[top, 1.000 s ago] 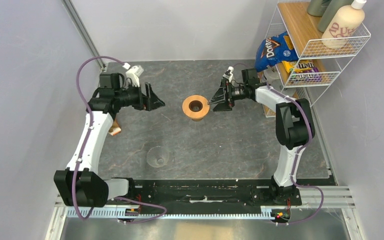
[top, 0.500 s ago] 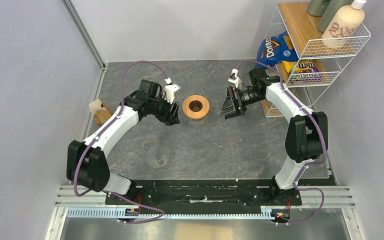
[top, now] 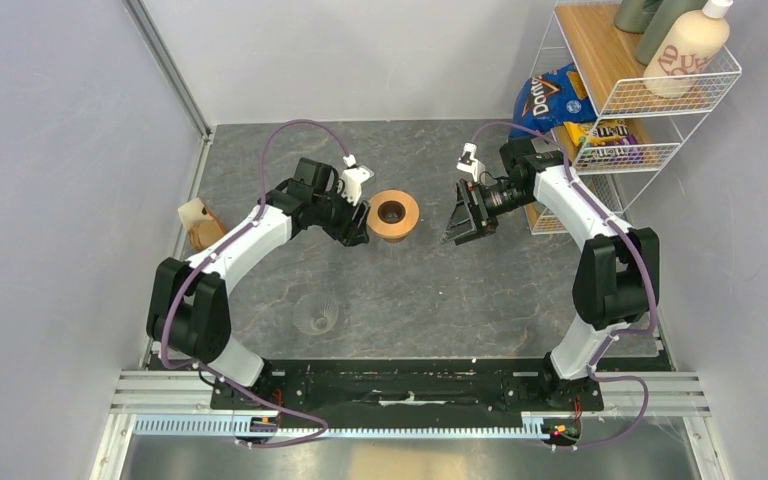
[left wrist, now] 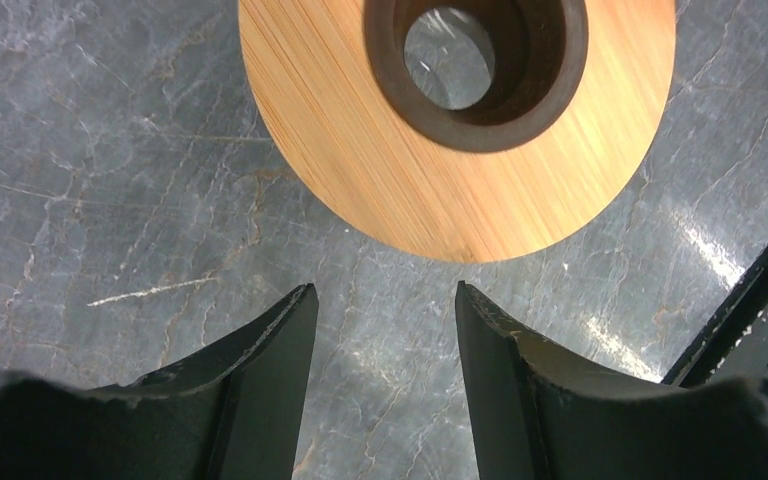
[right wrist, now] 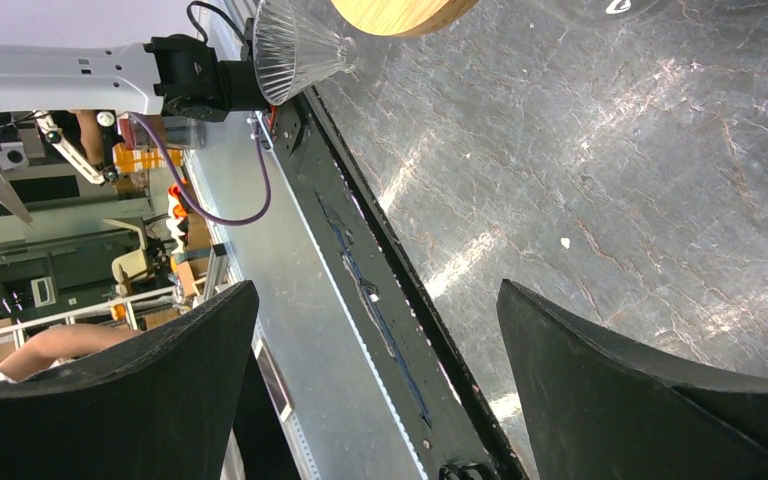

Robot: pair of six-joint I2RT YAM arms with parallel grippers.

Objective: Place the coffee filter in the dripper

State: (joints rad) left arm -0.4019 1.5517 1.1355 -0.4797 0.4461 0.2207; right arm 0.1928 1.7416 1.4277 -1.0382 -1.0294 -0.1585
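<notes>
Overhead camera above whole table (top: 460,290); close wrist cameras, wooden ring (left wrist: 360,160) in both.

A blue bag (top: 548,98) at the left side of the white wire rack (top: 672,88) reads "Doritos" (white letters, set at a tilt). On the rack's lower shelf, just right of that bag, a yellow packet (top: 608,131) reads "m&m's". The cream bottle (top: 688,50) on the rack's top shelf bears large brown lettering, which cannot be read with certainty.
</notes>
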